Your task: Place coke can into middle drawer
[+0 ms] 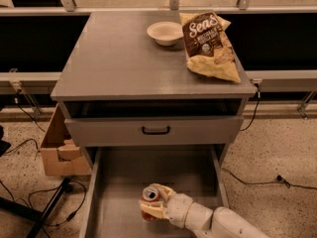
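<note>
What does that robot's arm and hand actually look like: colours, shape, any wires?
The arm is smooth, rounded and off-white, built of bulging segments with darker seams at the joints. No cables or markings show on it. The gripper, at the coke can inside the middle drawer, has stubby, pale yellowish fingers on a rounded white wrist.

Dim warm light; gripper (154, 208) clasps coke can (149, 195) in shaded drawer (148, 168) (cabinet top (119, 58) brighter).
</note>
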You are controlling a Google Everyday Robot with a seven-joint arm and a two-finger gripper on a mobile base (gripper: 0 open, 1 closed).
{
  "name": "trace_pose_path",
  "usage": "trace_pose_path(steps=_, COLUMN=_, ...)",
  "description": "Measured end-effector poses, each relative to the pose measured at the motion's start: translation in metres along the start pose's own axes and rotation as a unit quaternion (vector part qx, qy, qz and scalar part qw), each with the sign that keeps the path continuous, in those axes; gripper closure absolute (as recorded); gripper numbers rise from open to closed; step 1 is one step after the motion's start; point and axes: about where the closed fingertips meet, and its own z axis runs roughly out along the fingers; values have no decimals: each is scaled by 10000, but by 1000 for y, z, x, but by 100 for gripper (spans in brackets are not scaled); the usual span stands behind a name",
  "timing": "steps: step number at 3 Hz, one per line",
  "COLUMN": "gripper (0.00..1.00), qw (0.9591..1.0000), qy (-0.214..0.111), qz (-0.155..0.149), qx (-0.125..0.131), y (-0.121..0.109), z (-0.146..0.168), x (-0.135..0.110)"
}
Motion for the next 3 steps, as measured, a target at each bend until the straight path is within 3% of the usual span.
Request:
trace_pose_path(steps=1, gripper=100, qw=9989, qy=-365, qz=-136, qx=-250, y=8, z=15, x=-1)
trace_pose_path(steps=2, gripper=99, qw=9899, qy=-888, qz=-636, qx=-903, y=10, z=45, x=12)
trace_pose_path(steps=3, gripper=77, qw=9872, qy=-1040, qz=-619, qx=-1043, y=12, z=38, x=0)
